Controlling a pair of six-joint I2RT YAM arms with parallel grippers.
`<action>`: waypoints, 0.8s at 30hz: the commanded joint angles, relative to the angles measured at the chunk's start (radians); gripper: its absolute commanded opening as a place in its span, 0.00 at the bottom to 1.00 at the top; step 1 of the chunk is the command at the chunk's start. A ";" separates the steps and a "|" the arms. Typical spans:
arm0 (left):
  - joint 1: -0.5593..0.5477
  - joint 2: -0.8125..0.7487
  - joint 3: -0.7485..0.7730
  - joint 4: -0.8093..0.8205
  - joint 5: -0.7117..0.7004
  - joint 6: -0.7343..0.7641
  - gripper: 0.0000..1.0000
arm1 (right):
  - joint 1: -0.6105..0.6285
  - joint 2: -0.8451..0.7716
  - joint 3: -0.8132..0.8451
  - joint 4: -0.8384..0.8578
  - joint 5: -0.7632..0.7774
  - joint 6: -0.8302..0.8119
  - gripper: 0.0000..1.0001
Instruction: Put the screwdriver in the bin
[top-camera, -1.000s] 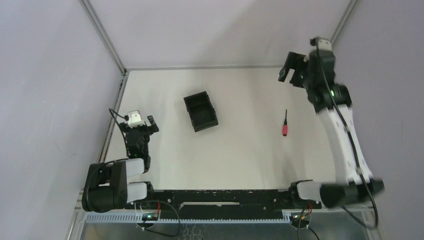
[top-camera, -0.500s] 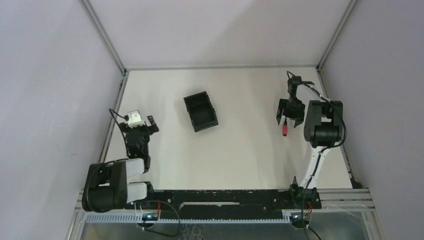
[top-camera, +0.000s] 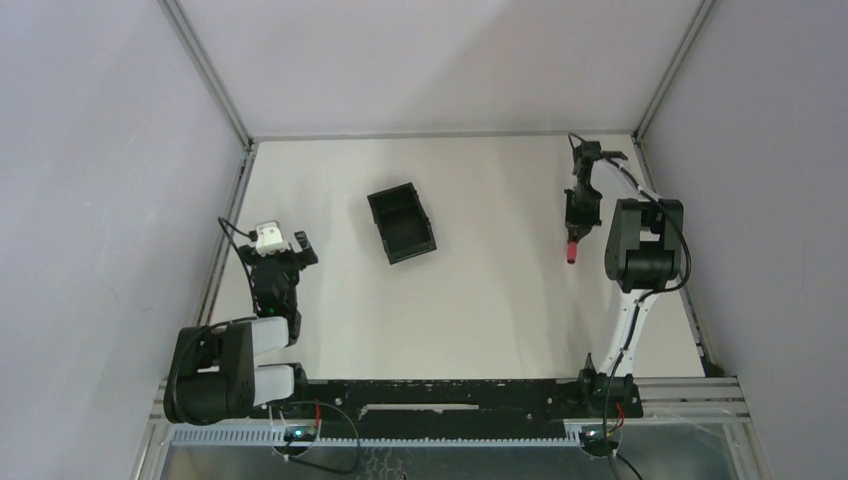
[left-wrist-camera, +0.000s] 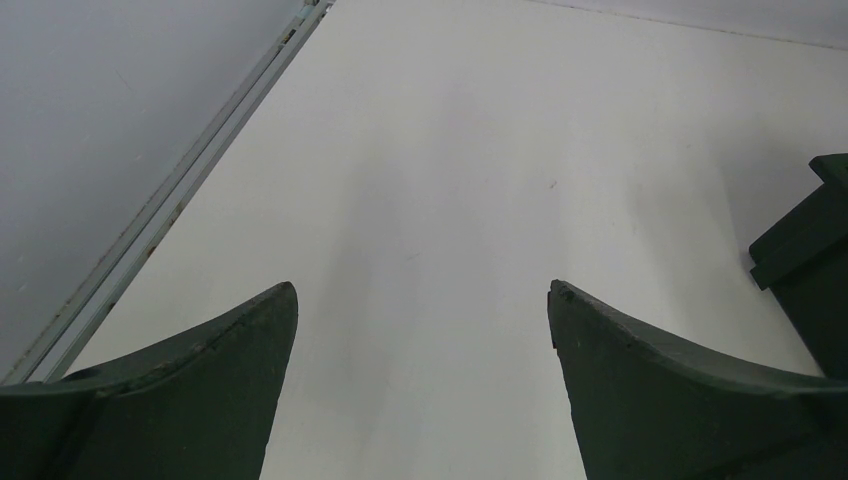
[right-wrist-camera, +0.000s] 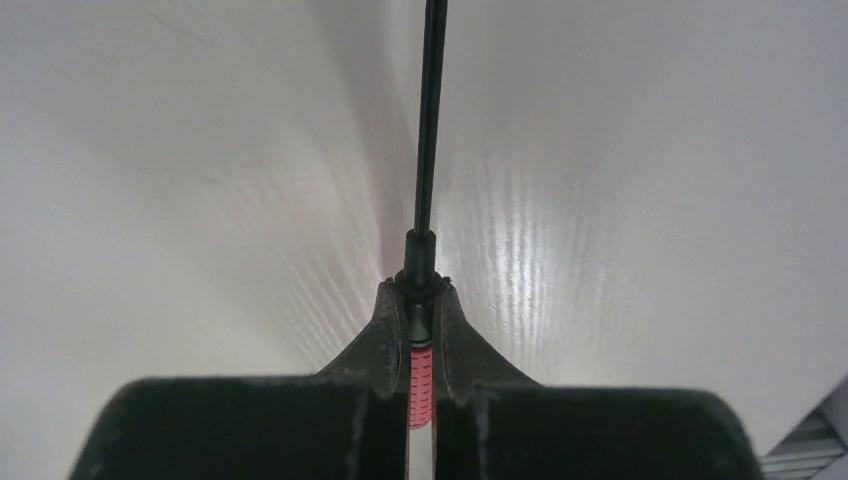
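The screwdriver (right-wrist-camera: 428, 150) has a red-pink ribbed handle and a thin black shaft that runs away from the right wrist camera. My right gripper (right-wrist-camera: 416, 290) is shut on the screwdriver's handle, its fingers pressing both sides near the collar. From above, the right gripper (top-camera: 577, 222) sits at the table's right side, the red handle end (top-camera: 571, 251) poking out below it. The black open-top bin (top-camera: 401, 224) stands near the table's middle, well left of the screwdriver. My left gripper (left-wrist-camera: 422, 300) hangs open over bare table at the near left; the bin's edge (left-wrist-camera: 812, 250) shows at its right.
A metal frame rail (top-camera: 228, 225) runs along the table's left edge, and another (top-camera: 670, 225) along the right, close to the right arm (top-camera: 640, 250). Grey walls enclose the table on three sides.
The right arm swung down from high at the back right onto the screwdriver. Its jaws went from wide open to shut on the handle. The left arm and the bin stayed put.
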 joint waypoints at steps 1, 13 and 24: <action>-0.005 0.000 0.048 0.035 -0.002 0.018 1.00 | 0.011 -0.069 0.255 -0.183 0.066 -0.033 0.00; -0.005 0.001 0.047 0.035 -0.003 0.018 1.00 | 0.076 -0.063 0.669 -0.551 0.122 0.023 0.00; -0.005 0.000 0.047 0.035 -0.002 0.018 1.00 | 0.388 0.033 0.748 -0.438 0.043 0.146 0.00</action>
